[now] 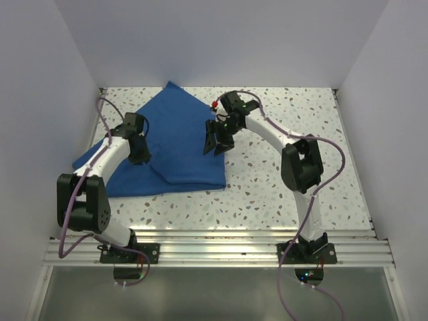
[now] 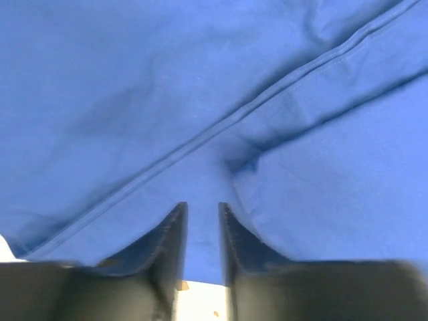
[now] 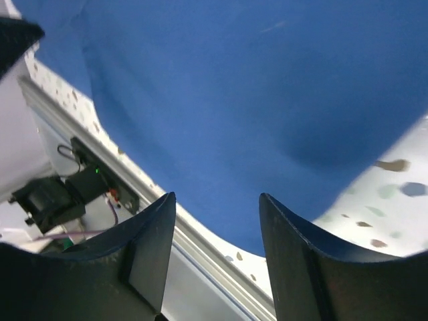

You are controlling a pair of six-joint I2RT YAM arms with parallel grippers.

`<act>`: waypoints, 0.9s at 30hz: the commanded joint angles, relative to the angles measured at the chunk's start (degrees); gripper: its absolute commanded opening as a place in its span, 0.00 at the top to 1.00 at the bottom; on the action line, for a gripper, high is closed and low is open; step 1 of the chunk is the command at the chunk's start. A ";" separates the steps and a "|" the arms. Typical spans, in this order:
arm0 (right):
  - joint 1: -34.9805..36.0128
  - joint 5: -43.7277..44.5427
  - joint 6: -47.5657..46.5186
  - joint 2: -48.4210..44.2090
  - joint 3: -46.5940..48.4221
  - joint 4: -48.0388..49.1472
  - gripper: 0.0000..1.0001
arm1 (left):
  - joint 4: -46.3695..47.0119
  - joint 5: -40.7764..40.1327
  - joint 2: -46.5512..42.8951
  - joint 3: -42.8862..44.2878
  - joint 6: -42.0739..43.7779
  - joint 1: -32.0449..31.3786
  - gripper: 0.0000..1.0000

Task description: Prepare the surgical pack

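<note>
Blue drape (image 1: 177, 157) folded, flat on surface (image 1: 301, 127), left-centre. Left pincer (image 2: 202, 208) low over hem (image 2: 200, 138), narrow gap, empty. Right pincer (image 3: 217, 198) wide, empty, above right edge; probably poised for edge pinch.

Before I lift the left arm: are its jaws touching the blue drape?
Cannot tell. In the left wrist view the left gripper stands slightly open over the blue drape, but neither a gap nor contact shows plainly.

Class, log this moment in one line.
cloth: folded on table | left gripper: open, over cloth | right gripper: open, over cloth's right edge
</note>
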 commanded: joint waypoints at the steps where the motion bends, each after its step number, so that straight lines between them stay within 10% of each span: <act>1: 2.67 -4.26 -0.63 1.37 1.71 0.84 0.46 | -1.22 -1.53 1.39 0.74 1.02 0.36 0.86; 2: 2.76 -4.79 -0.20 1.72 0.84 1.37 0.50 | -0.52 -0.05 2.79 -0.31 1.46 0.36 1.00; 11: 2.50 -1.20 -0.90 2.34 -3.02 1.63 0.70 | 6.08 5.50 13.35 0.73 1.90 -4.29 1.00; 27: -6.55 1.01 -0.54 -7.50 -21.76 5.51 0.72 | 3.89 7.01 18.46 7.50 -1.35 -14.59 1.00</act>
